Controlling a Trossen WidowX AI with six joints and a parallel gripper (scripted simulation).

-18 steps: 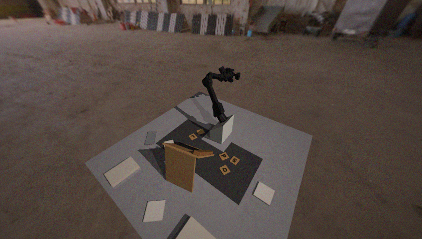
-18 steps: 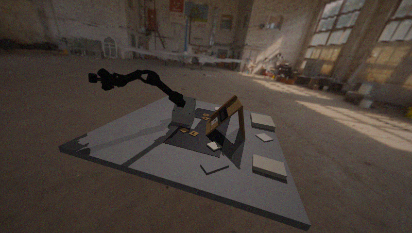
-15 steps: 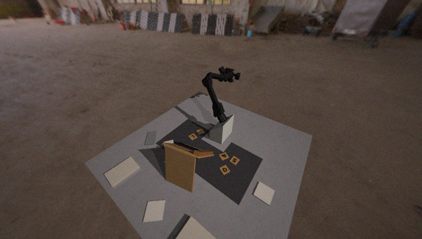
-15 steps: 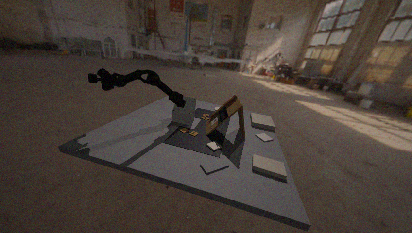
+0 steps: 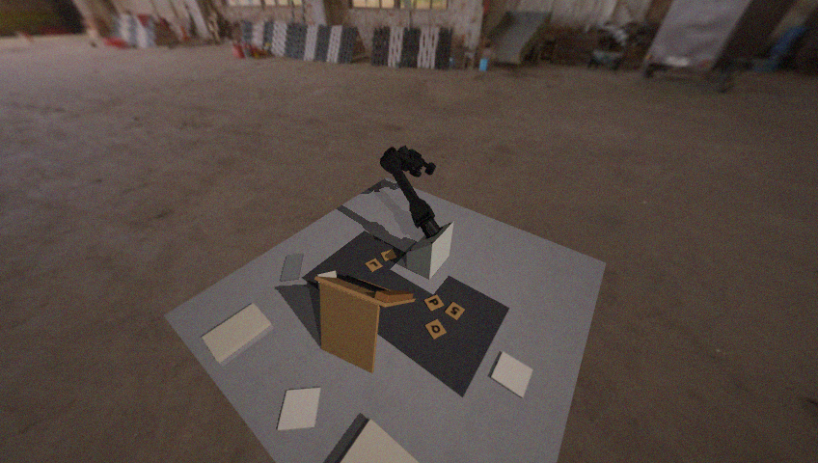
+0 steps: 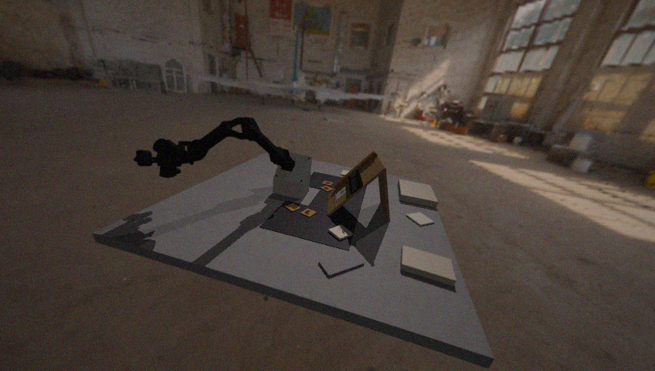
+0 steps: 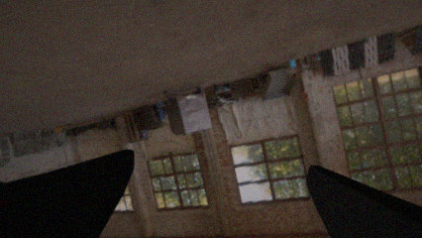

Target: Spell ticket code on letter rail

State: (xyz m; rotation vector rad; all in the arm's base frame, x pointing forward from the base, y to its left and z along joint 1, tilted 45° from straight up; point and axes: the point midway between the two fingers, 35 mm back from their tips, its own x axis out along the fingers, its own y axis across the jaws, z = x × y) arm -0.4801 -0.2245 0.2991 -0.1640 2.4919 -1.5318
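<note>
My gripper is open and empty, raised high and far from the tiles, facing the hall's windows. Tiles marked Q, P and S lie on the dark mat. Two more lie near the arm's base: one with a letter I cannot read surely, and one partly shaded. The wooden board leans on its support, with a dark strip and a pale patch on its face. The ticket's code and the rail's contents are unreadable.
The arm's pale base block stands beside the mat. A small white slab with a dark mark lies near the board. Pale blocks and flat slabs lie around on the grey counter.
</note>
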